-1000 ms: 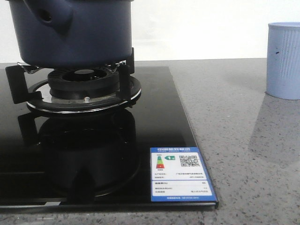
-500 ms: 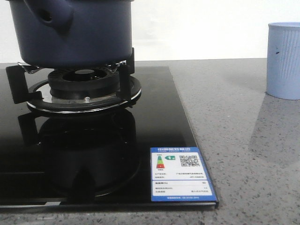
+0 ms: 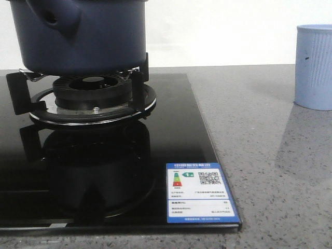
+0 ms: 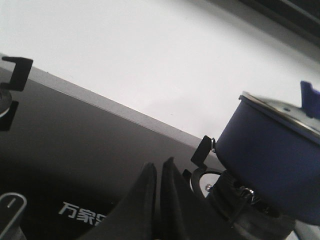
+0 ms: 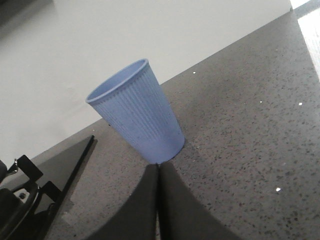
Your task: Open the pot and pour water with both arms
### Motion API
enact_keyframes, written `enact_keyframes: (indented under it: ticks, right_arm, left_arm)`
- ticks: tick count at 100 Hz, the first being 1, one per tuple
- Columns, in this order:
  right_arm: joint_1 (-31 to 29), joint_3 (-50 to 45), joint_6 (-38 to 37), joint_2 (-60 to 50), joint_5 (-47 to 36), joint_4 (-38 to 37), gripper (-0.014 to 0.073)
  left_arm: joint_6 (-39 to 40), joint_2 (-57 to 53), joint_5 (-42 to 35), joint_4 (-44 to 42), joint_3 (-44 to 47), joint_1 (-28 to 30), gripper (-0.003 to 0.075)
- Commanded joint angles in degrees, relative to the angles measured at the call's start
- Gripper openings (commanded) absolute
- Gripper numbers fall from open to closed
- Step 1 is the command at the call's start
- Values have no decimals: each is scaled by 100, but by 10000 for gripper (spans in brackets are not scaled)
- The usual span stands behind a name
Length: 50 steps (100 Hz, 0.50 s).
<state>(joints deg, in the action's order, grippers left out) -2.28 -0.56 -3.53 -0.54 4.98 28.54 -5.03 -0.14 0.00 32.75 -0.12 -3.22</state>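
Note:
The dark navy-blue pot (image 3: pixel 83 36) stands on the gas burner (image 3: pixel 93 101) at the left of the front view, its stubby handle with a small hole facing me. In the left wrist view the pot (image 4: pixel 272 160) carries a metal lid with a blue knob (image 4: pixel 310 97). My left gripper (image 4: pixel 159 167) is shut and empty, low over the black hob, apart from the pot. My right gripper (image 5: pixel 159 167) is shut and empty, its tips well short of the light blue ribbed cup (image 5: pixel 137 115). Neither gripper shows in the front view.
The black glass hob (image 3: pixel 171 129) with an energy label (image 3: pixel 199 193) lies on the grey speckled counter (image 3: pixel 270 171). The light blue cup (image 3: pixel 314 67) stands at the far right. A white wall runs behind. A second burner's pan support (image 4: pixel 17 72) shows in the left wrist view.

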Motion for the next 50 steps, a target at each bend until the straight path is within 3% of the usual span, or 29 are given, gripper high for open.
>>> enact_keyframes:
  ticks: [1, 23, 35, 50]
  right_arm:
    - [-30, -72, 13, -122, -400, 364, -51]
    - [-30, 691, 222, -68, 425, 185, -50]
    - [-30, 1399, 815, 346, 1012, -38, -50]
    - [-30, 2391, 1801, 1305, 2070, -38, -50]
  left_arm:
    - [-12, -147, -388, 291, -8, 8, -16]
    - [-14, -25, -79, -22, -759, 8, -16]
    - [-172, 448, 633, -711, -1548, 8, -16]
    - [-712, 1347, 1457, -789, -2629, 8, -16]
